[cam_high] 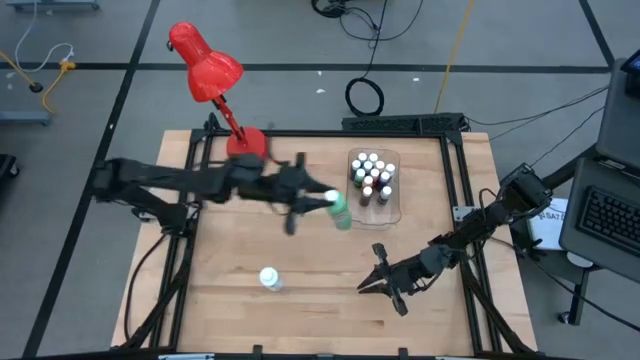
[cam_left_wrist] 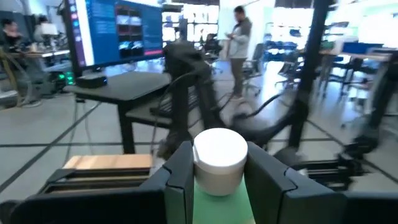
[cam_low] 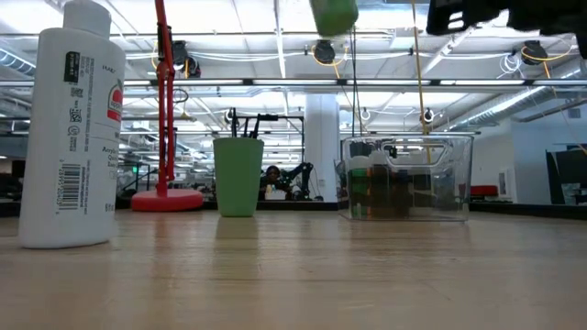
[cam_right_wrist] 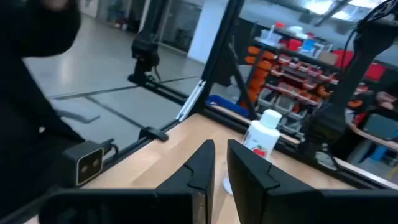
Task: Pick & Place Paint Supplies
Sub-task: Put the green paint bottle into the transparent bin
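Fingers of the left gripper [cam_left_wrist: 219,180] are clamped on the green bottle [cam_left_wrist: 219,202] just under its white cap, one finger each side. We read the bottle as lifted clear of the worktop [cam_high: 300,260]: in the low view it hangs at the top edge [cam_low: 334,16], nothing under it. In the high view it sits at the tip of the left arm [cam_high: 338,207], just beside the clear tray [cam_high: 392,213].

We call this the carry step, green bottle on its way to a drop spot. Which spot is meant we cannot tell. Next move calls for lining up over the target, lowering upright, then letting go.

Right gripper [cam_high: 372,287] waits raised near the front right of the worktop, fingers drawn nearly together with only a slim gap, holding nothing. White bottle [cam_high: 269,278] stands upright at the front, well apart from the rest, not yet taken.

Around: tray has small white-capped paint bottles [cam_high: 371,176] grouped toward the back, so some room at its front but easy to knock. Green cup [cam_low: 238,176] with dark brushes [cam_low: 246,124] stands near the red lamp [cam_high: 205,65] at the back. Lamp stem and base sit close to the left arm's path.
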